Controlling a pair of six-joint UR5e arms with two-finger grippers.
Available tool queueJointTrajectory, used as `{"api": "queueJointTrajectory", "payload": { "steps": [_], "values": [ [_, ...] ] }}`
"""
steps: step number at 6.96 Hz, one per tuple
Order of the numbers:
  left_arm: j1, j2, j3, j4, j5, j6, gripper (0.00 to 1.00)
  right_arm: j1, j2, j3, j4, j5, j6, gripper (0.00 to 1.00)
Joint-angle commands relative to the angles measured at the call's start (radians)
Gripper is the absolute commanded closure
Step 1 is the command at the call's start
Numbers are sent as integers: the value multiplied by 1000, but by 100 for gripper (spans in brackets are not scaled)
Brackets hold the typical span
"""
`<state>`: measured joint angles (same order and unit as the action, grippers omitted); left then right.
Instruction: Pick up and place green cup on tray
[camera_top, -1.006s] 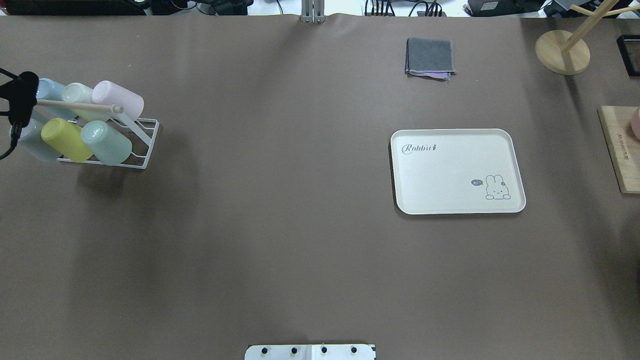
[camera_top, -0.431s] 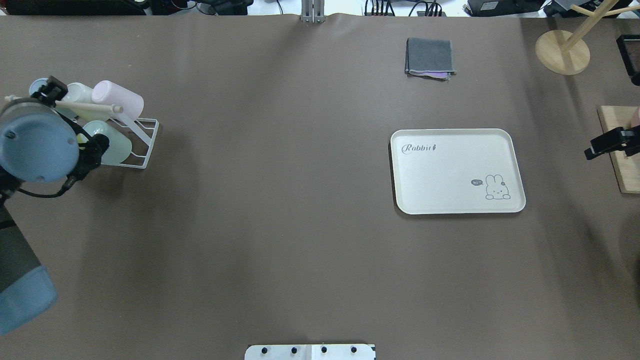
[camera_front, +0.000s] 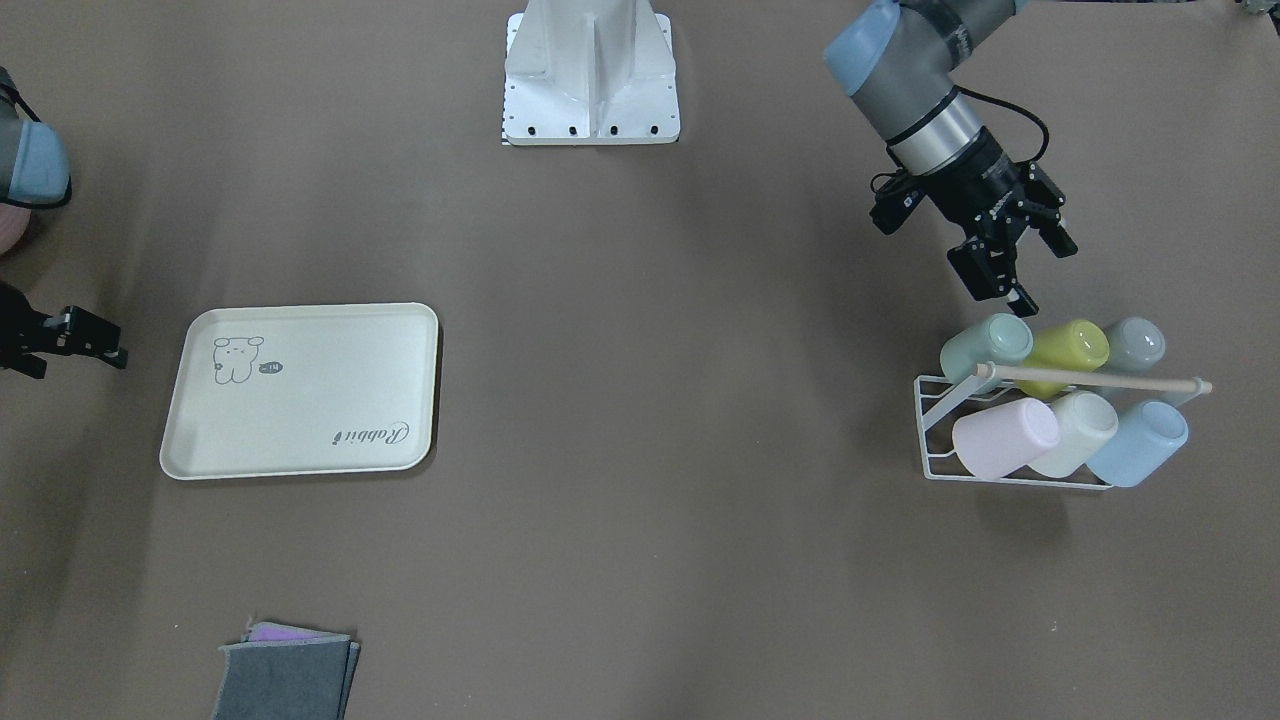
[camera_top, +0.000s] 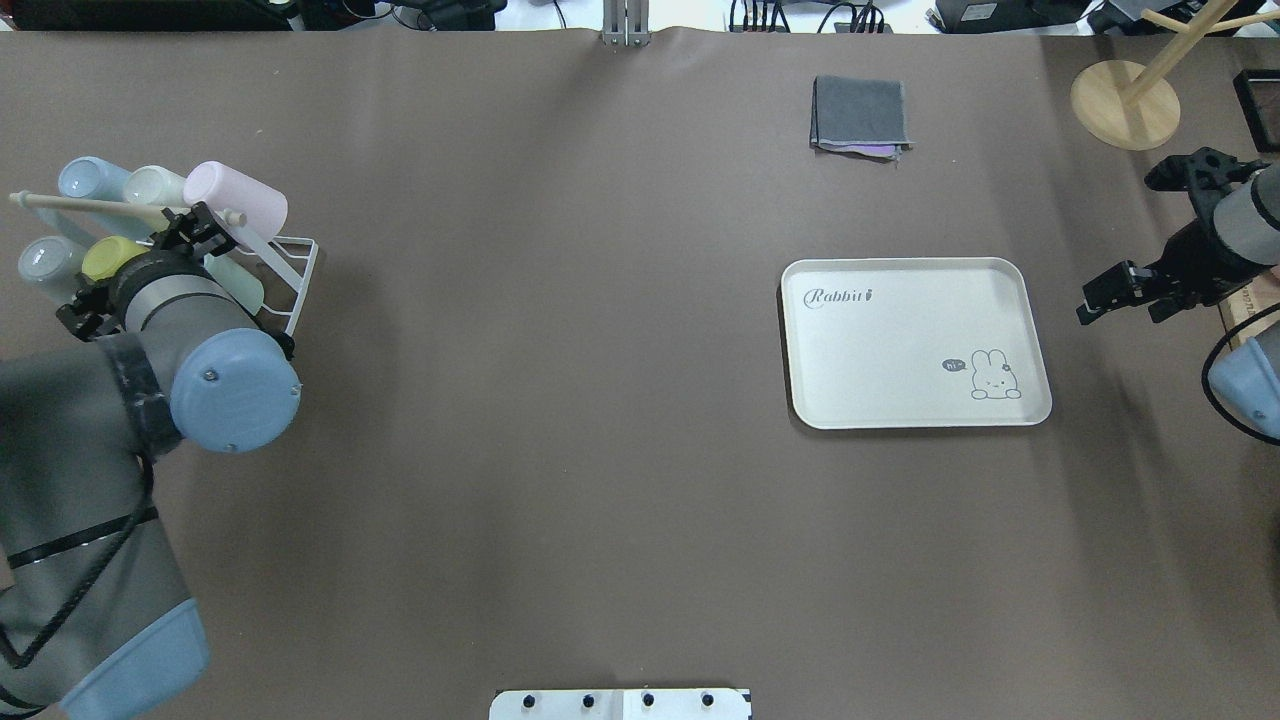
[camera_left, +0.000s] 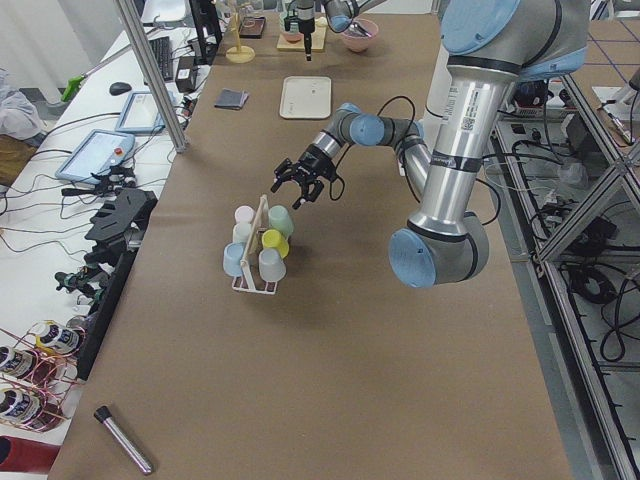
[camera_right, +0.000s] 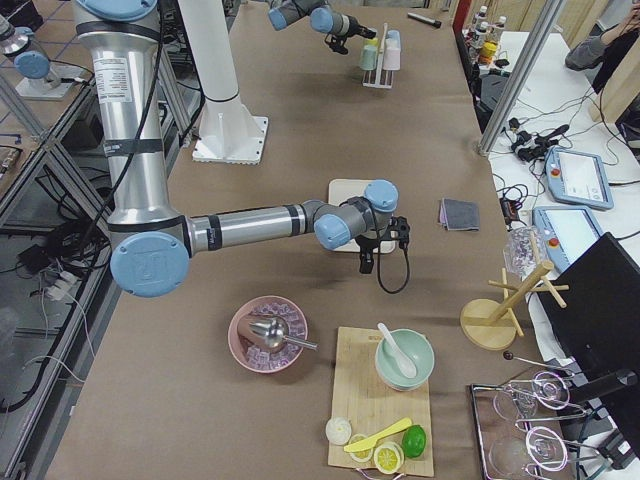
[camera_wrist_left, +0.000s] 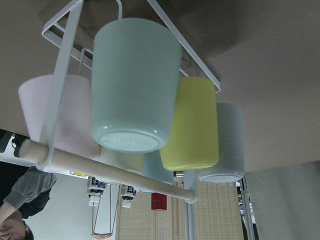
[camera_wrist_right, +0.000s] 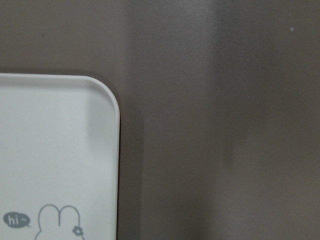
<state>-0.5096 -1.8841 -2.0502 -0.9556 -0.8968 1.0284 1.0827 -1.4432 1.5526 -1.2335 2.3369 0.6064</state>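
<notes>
When looking into the white wire rack (camera_front: 1020, 482) on the brown counter (camera_front: 640, 400), counted six cups, upended and tilted in two rows of three under a pale wooden rod (camera_front: 1095, 379). Found the green cup (camera_front: 985, 345) at the end of the robot-side row, the end nearer the tray (camera_front: 320, 372), touching a yellow cup (camera_front: 1072, 347); past that, a grey cup (camera_front: 1135, 345). Noted a pink cup (camera_front: 1003, 438), a cream cup (camera_front: 1078, 432) and a blue cup (camera_front: 1140, 442) in the other row. Judged all six smooth, matte plastic, handleless and slightly tapered; made out a shallow round recess in the green cup's base from the left wrist view.

Saw the left gripper (camera_front: 1030, 268) just beside the green cup on the robot's side, not touching it, black fingers spread apart and holding nothing.

Found the tray well apart across the counter: flat, cream, rectangular, round-cornered, with a raised rim, a grey rabbit drawing and the script "Rabbit". Saw the right gripper (camera_top: 1100, 298) near its short edge, over bare counter; its fingers were apart.
</notes>
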Motion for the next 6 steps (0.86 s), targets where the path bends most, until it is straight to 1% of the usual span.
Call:
{"api": "queueJointTrajectory", "payload": {
  "steps": [1, 2, 3, 4, 5, 6],
  "values": [
    [77, -76, 82, 94, 36, -55, 2, -26, 113, -123, 2, 18, 53, 0],
    [104, -78, 79, 195, 76, -174, 2, -47, 119, -131, 0, 13, 67, 0],
    [138, -76, 81, 272, 151, -286, 2, -55, 121, -132, -3, 10, 72, 0],
    [149, -75, 76, 325, 154, -348, 2, -73, 121, -132, -3, 10, 87, 8],
    [157, -75, 91, 324, 171, -355, 2, -84, 121, -132, -3, 7, 104, 19],
    [183, -75, 111, 319, 197, -355, 2, -89, 121, -132, -3, 6, 105, 21]
  ]
}}
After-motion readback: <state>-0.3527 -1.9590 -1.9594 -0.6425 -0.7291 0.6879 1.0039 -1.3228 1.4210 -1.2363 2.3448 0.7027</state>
